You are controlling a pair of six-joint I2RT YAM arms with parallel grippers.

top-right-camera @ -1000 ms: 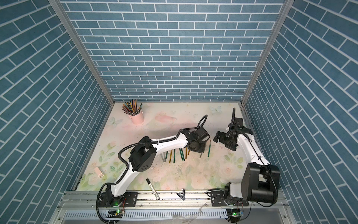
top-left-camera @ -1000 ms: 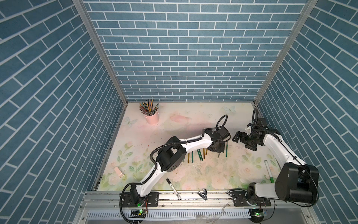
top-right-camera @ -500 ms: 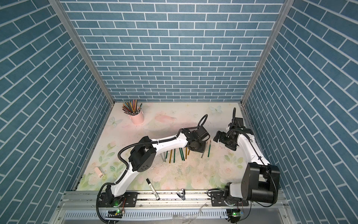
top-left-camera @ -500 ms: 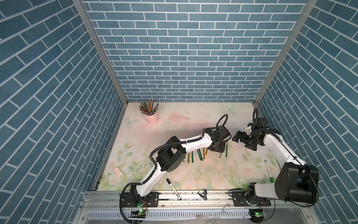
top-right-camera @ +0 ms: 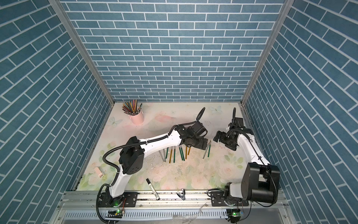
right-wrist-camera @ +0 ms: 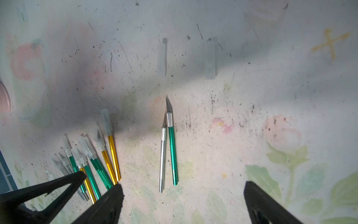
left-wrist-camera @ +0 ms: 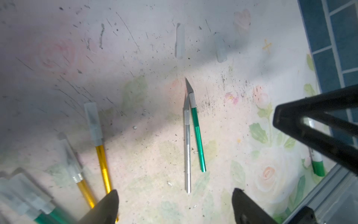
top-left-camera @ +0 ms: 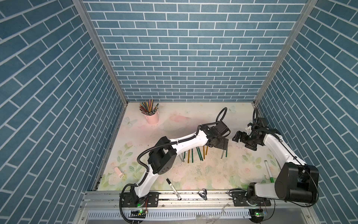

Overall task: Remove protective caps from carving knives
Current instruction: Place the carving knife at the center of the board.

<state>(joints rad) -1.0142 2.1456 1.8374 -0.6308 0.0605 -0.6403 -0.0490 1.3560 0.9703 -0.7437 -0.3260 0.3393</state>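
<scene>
No words or numbers can be read anywhere. The marker (top-left-camera: 173,189) by the front rail carries dark print, too small to make out. On the mat (right-wrist-camera: 271,97) is a drawn yellow cross (right-wrist-camera: 330,43), seen in both wrist views.

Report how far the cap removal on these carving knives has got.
Done: the silver knife and the green knife beside it lie with bare blades, and two loose caps lie beyond them. In hand: nothing; the left gripper and the right gripper are both open and empty. Left: the capped knives, a gold and green cluster, each visible tip under a cap.
</scene>
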